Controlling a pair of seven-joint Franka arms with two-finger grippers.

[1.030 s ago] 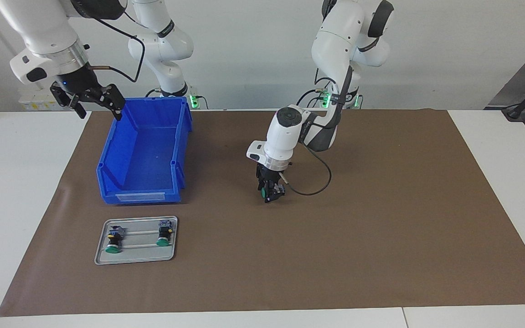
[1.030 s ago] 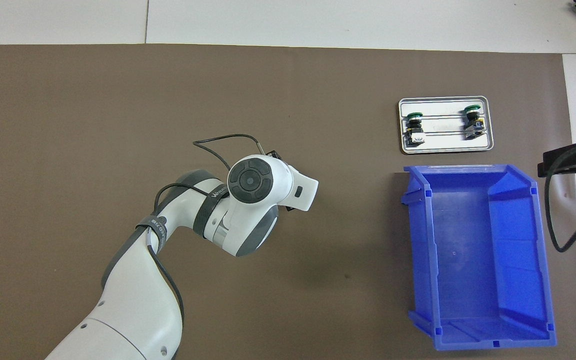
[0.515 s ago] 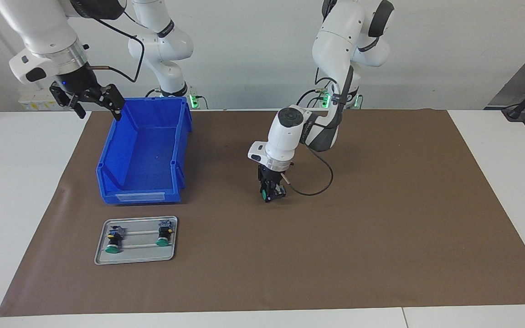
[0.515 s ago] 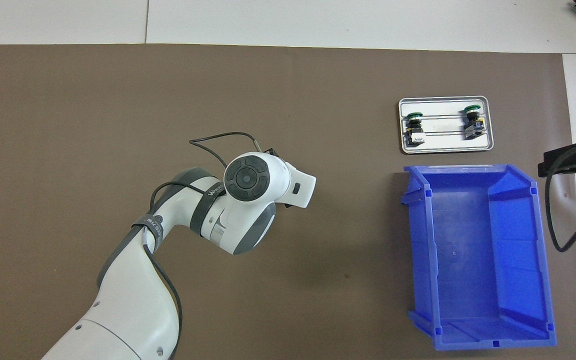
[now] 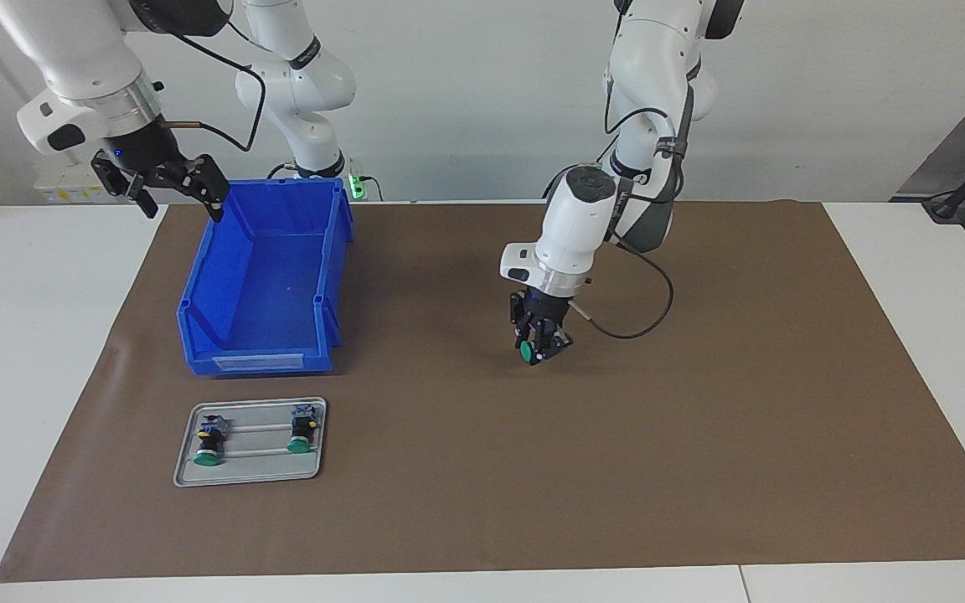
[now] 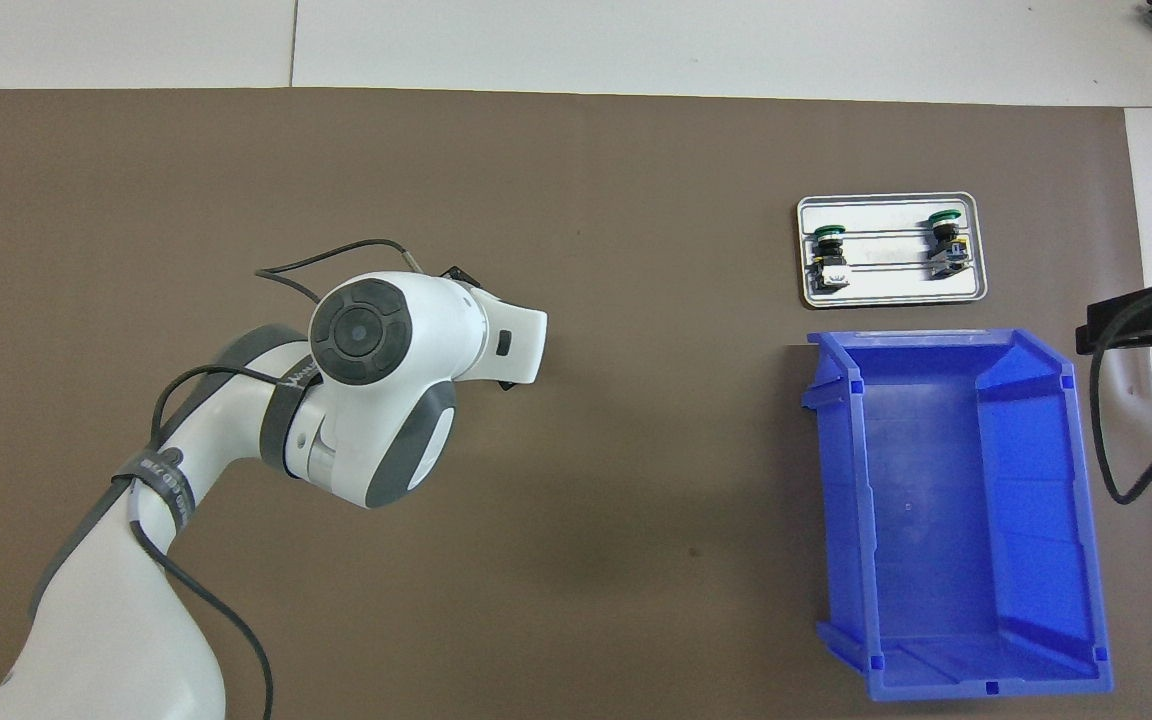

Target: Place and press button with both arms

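A button (image 5: 526,353) with a green cap is pinched in my left gripper (image 5: 540,347), which is shut on it and hangs a little above the brown mat (image 5: 700,419) near the table's middle. From overhead the left wrist (image 6: 376,340) covers both that gripper and the button. Two like buttons (image 5: 208,456) (image 5: 299,444) lie on a small metal tray (image 5: 248,478), which the overhead view shows too, as tray (image 6: 891,293). My right gripper (image 5: 172,191) waits open in the air beside the blue bin, at the right arm's end of the table.
An open blue bin (image 5: 256,362) stands on the mat, nearer to the robots than the tray; overhead it shows as bin (image 6: 841,500). A black cable (image 5: 642,318) loops from the left wrist. White table (image 5: 38,352) borders the mat.
My left arm has risen slightly and carried the button toward its own end of the table. The right arm has stayed put.
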